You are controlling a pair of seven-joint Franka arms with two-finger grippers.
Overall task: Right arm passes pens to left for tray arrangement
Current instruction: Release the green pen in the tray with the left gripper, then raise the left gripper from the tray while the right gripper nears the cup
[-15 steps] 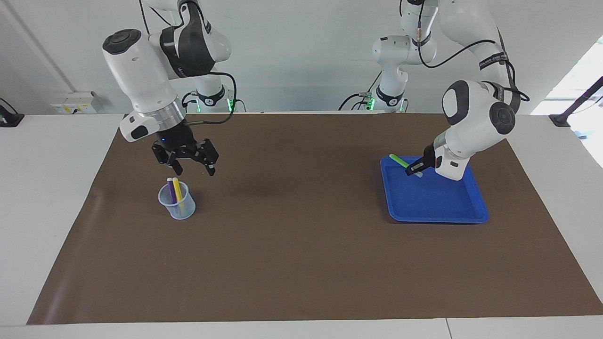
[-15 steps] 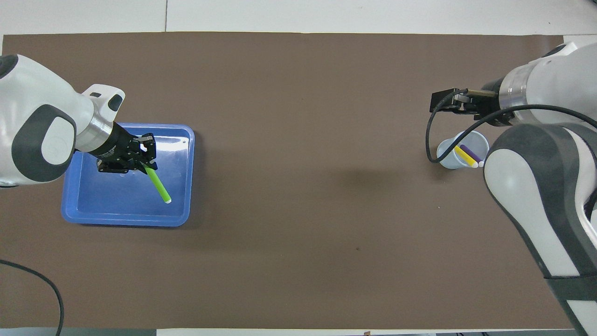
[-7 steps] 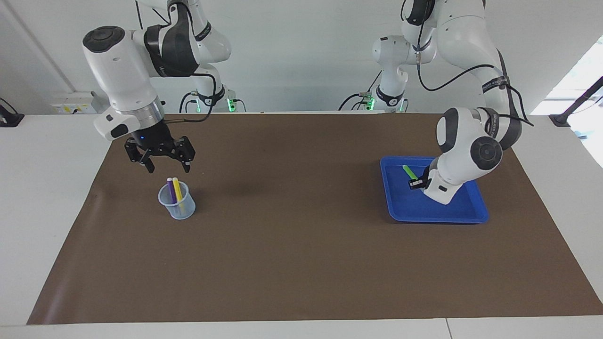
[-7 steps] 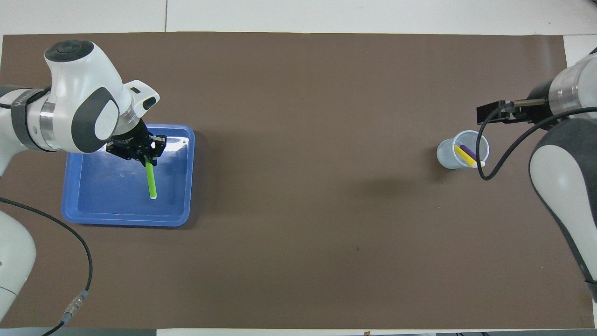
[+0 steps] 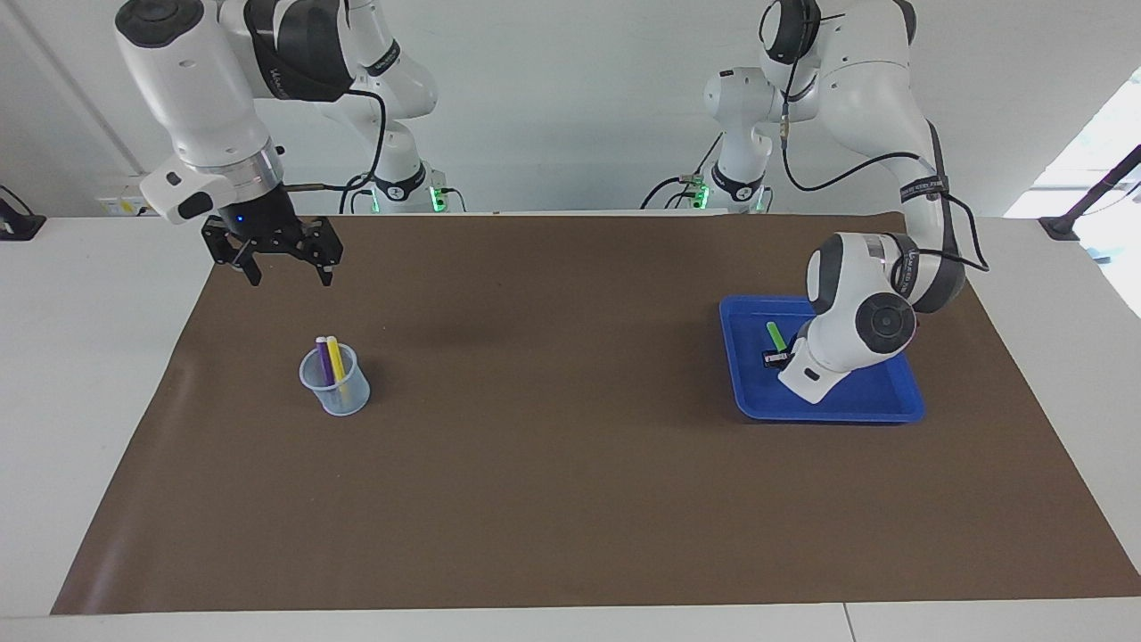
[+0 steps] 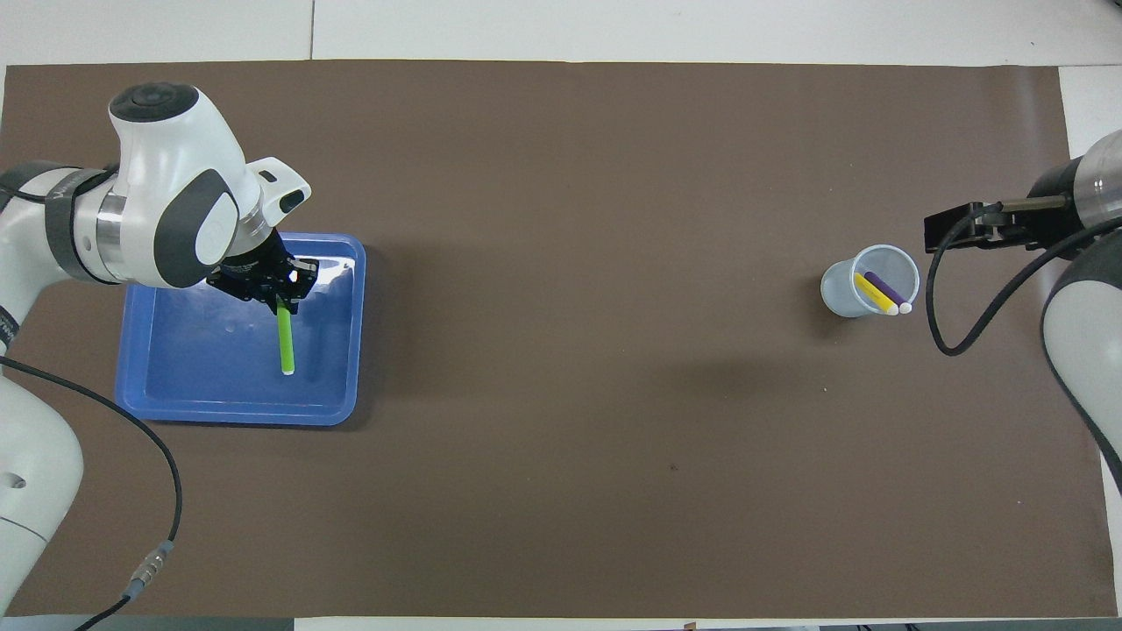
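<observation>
White table point(image 5: 89, 374) against a pale wall, covered by a matte brown mat point(image 5: 570, 464). Left gripper point(image 5: 777, 358) low in the glossy blue tray point(image 5: 891, 412), clamped on the slim green pen point(image 5: 775, 335). Right gripper point(image 5: 283, 259), fingers spread wide, hangs over the mat's edge; yellow pen point(image 5: 335, 357) and purple pen point(image 5: 323, 358) stand in the translucent cup point(image 5: 339, 392).

The left claw point(image 6: 282, 296) is over the blue tray point(image 6: 149, 386), clamped on one end of the green pen point(image 6: 285, 337), whose pale tip points toward the robots. The yellow pen point(image 6: 872, 293) and purple pen point(image 6: 884, 288) lean in the clear cup point(image 6: 841, 298) on the brown mat point(image 6: 596, 263). The right claw point(image 6: 951, 235) is raised beside the cup, spread wide.
</observation>
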